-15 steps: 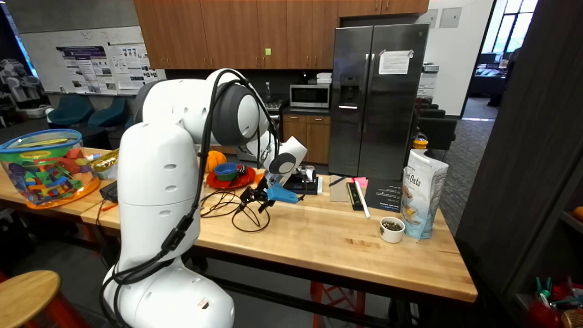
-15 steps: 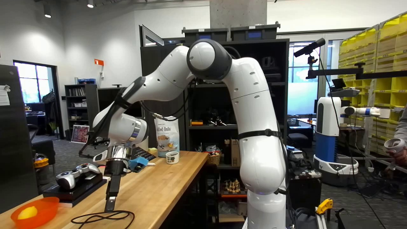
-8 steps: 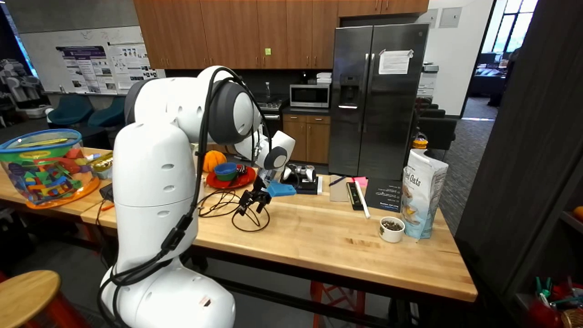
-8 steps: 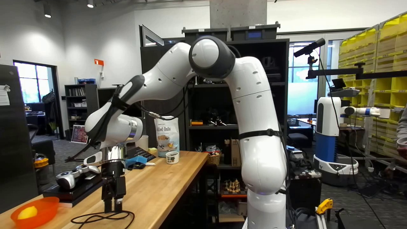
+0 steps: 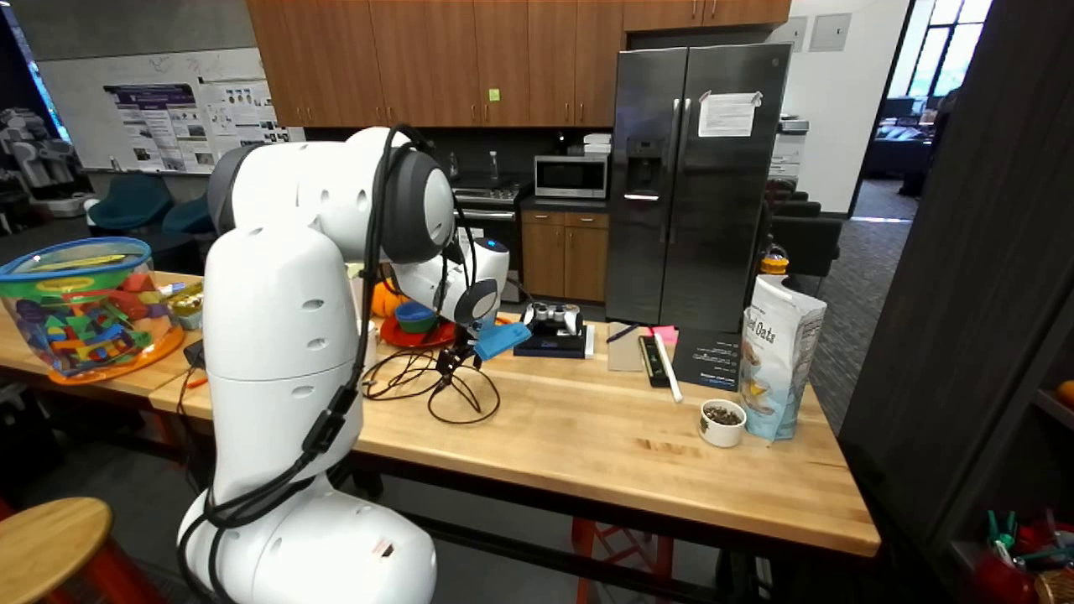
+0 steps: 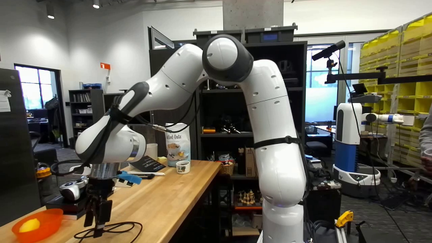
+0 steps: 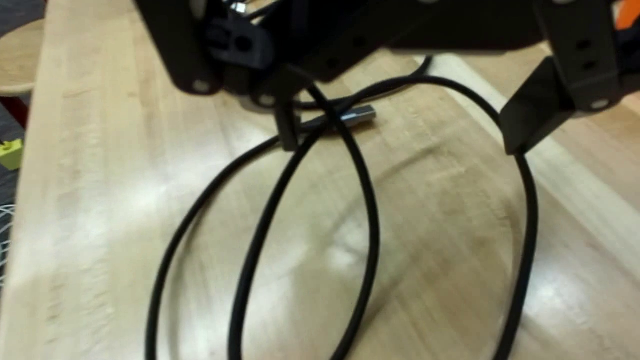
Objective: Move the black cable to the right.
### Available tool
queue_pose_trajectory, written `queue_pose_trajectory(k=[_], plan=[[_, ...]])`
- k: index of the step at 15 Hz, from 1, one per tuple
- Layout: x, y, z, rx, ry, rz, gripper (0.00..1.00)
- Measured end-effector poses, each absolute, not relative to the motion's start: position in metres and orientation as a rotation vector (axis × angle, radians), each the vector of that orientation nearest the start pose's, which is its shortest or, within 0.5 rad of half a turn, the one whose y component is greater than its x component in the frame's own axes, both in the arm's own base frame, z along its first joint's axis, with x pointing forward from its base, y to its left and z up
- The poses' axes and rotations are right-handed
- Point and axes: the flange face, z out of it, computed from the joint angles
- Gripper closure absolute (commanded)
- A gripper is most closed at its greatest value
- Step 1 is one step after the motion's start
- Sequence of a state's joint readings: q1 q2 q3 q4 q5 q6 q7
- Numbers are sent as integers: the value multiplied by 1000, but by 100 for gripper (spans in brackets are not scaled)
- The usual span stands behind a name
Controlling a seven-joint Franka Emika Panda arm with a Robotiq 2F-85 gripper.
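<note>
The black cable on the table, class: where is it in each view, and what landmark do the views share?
An exterior view: the black cable lies left of centre, below mid-height.
An exterior view: the black cable at the bottom edge, left of centre.
Wrist view: the black cable loops across the middle and off the bottom edge.
Shared landmark: the open gripper.

White-and-blue oats bag point(image 6: 178, 151): "Oats" readable in both exterior views; in an exterior view, letters "lled" right before it. Other print on bag too small. White cup point(image 6: 183, 167): dark print, cannot tell whether letters. Orange wall sign point(image 6: 105, 65): white mark, unclear. Paper point(image 5: 727, 115) on refrigerator point(image 5: 713, 226), posters point(image 5: 164, 130) on whiteboard point(image 5: 71, 96), black card point(image 5: 706, 361) on table point(image 5: 570, 436), sticker point(image 5: 383, 549) on robot arm point(image 5: 285, 310): print illegible.
</note>
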State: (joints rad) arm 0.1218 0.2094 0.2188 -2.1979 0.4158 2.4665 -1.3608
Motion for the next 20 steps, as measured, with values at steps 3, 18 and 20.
queue_pose_trajectory(k=[3, 18, 20], plan=[[529, 185, 295, -2291, -1828, -399, 0], [516, 164, 272, -2381, -1815, -382, 0], [513, 163, 269, -2385, -1823, -362, 0]])
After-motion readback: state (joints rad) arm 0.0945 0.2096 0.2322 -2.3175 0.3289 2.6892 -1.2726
